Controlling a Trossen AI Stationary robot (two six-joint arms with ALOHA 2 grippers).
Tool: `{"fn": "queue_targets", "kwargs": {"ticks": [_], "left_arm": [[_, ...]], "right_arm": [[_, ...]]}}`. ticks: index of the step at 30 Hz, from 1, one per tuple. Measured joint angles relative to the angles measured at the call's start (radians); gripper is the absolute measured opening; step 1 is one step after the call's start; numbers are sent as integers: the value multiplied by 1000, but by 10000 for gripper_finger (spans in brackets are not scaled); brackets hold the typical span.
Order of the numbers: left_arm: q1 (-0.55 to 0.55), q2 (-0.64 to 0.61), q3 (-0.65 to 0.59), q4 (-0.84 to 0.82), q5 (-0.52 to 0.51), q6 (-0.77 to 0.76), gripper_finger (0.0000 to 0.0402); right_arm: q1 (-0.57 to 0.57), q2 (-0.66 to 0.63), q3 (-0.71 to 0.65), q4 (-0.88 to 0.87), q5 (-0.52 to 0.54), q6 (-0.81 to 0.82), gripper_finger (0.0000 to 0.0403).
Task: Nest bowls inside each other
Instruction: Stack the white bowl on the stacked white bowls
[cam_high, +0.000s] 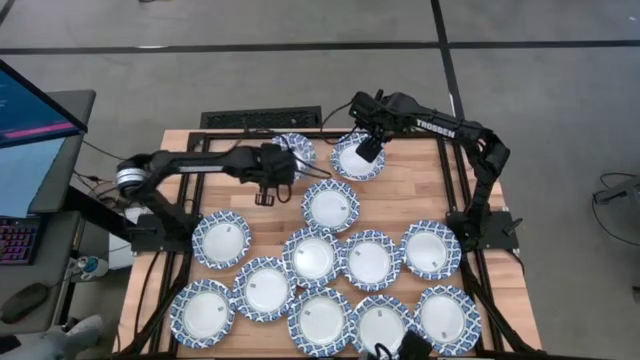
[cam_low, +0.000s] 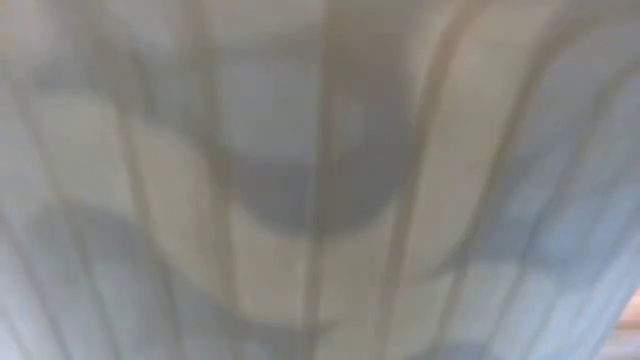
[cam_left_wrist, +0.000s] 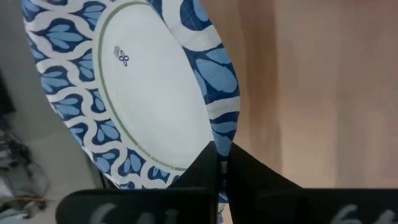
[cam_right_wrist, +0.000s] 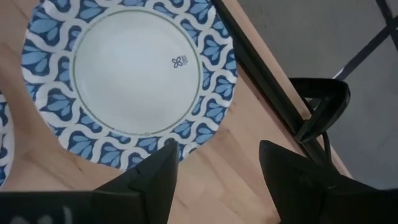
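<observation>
1. Left gripper (cam_left_wrist: 221, 177) at the surface's (cam_high: 400, 195) far-left part, fingers pinched shut on the rim of a far bowl (cam_left_wrist: 134, 87), likely to lift it for nesting.
2. Right gripper (cam_right_wrist: 217, 168) hovers at the far edge over another bowl (cam_right_wrist: 127, 78), fingers spread, holding nothing; looks ready to grab its rim.
3. Remaining bowls (cam_high: 330, 260) lie singly, rims touching, in near rows, unnested.
4. Low view blocked, tells nothing.

2 matte-black jointed arms, the right arm (cam_high: 440, 125) lettered TROSSEN in white, the left arm (cam_high: 190, 165) silver-collared.
</observation>
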Motion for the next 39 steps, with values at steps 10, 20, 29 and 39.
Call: {"fn": "queue_targets", "kwargs": {"ticks": [10,20,29,39], "left_arm": [[36,80,0,64,86,-13,8],[40,80,0,32,30,-59,45],[42,80,0,-50,-63,-70,71],[57,87,1,6,44,-132,73]], "right_arm": [[63,-71,-11,-38,1,7,248],[81,-307,-75,-56,7,169,248],[130,-428,-244,-89,9,299,248],[193,-450,-354,-69,11,366,248]]}}
